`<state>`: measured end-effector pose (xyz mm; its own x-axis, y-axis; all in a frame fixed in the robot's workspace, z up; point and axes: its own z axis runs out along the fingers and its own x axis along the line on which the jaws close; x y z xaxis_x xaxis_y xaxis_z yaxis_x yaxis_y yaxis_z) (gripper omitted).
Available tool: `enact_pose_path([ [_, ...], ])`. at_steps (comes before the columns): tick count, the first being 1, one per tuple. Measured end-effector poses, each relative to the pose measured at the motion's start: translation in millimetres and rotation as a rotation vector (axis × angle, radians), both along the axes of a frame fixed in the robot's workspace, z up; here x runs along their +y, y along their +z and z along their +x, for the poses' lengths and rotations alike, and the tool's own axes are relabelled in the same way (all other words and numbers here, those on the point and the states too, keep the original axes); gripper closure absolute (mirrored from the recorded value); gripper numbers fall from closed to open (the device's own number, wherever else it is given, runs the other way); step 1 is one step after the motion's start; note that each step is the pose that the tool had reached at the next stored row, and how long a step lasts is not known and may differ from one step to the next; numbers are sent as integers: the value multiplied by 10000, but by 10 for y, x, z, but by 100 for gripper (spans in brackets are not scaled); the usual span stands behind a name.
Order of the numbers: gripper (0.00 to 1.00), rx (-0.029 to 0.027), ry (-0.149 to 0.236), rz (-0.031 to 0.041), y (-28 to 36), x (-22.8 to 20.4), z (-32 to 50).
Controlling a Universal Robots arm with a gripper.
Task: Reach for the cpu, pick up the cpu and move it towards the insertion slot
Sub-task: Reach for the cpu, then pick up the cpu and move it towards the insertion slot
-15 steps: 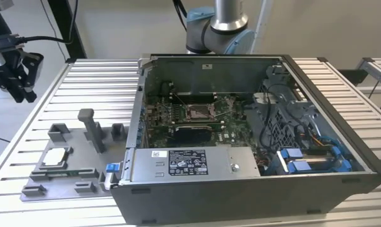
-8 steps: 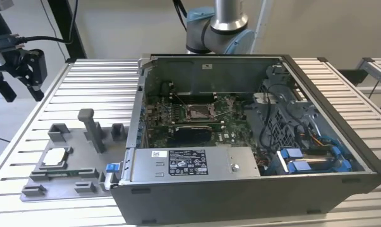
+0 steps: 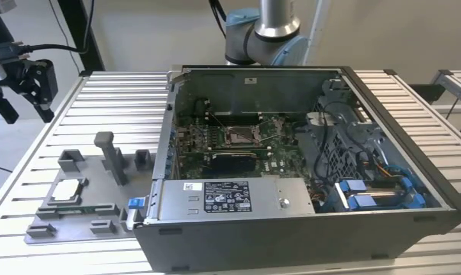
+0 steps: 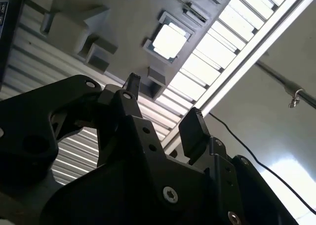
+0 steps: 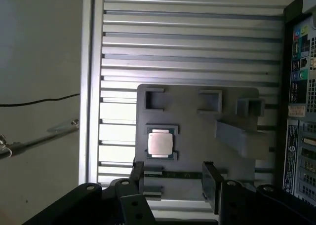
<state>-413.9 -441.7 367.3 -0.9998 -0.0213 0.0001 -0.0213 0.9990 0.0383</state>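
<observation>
In the exterior view, the gripper (image 3: 24, 109) is seen hung in the air beyond the far side of the grey fixture plate (image 3: 100, 197), away from the computer case (image 3: 307, 229), its fingers spread and nothing held. The cpu (image 3: 68, 191) is found lying flat in a shallow pocket of the fixture plate, well apart from the gripper. The insertion slot (image 3: 239, 135) is set on the motherboard (image 3: 192, 143) inside the case, off the fixture plate toward the exterior view's right. A white printed label (image 3: 226, 196) is noted on the power supply (image 3: 291, 197); its print is not read out. In the second wrist view, the cpu (image 4: 168, 41) is caught as a bright square on the fixture plate (image 4: 123, 18), the gripper (image 4: 163, 106) parted and empty short of it. In the first wrist view, the cpu (image 5: 160, 145) is shown framed by the pocket's corner walls on the fixture plate (image 5: 197, 136), the gripper (image 5: 174, 180) opened wider than the chip. The chip is judged light, rigid, thin and smooth-topped, with a delicate underside. A gentle hold across two opposite edges is suggested, since little height is offered above the pocket. A small sticker (image 5: 297, 110) is seen on the case beside the fixture plate, too small to be read.
</observation>
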Motion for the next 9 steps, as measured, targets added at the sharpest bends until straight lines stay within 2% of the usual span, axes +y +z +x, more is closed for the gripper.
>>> enact_pose_path([
  [9,100,1,-2,-1,-25,-3,-21],
])
